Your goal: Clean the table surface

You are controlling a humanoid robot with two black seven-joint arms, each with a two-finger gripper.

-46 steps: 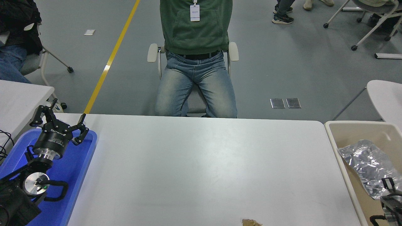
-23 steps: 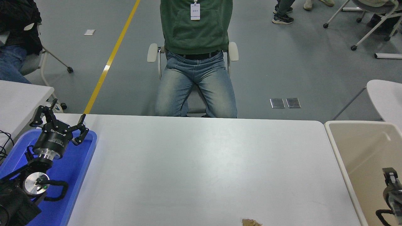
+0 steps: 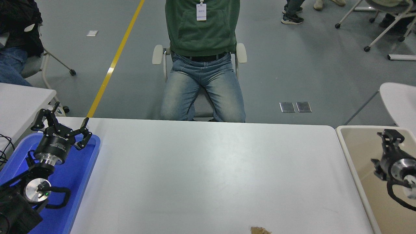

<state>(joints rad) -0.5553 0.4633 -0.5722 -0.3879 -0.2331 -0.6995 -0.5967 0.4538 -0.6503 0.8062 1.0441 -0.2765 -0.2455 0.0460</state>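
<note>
The white table surface point(image 3: 208, 169) fills the middle of the head view. A small brown scrap point(image 3: 260, 230) lies on it at the near edge, partly cut off by the picture's bottom. My right gripper point(image 3: 392, 136) hangs over the beige bin point(image 3: 345, 143) at the table's right end, off the tabletop, with nothing visible in it. My left gripper point(image 3: 61, 125) is open and empty, parked over the blue tray point(image 3: 87, 169) at the lower left.
A seated person in a green top and jeans point(image 3: 201, 81) faces the table's far edge. Smaller white tables stand at the left point(image 3: 19, 100) and right point(image 3: 399, 97). Chairs and other people are farther back.
The crumpled silvery wrapper seen in the bin a second ago no longer shows. My right gripper has moved from the picture's lower right corner up and away, over the bin's far part.
</note>
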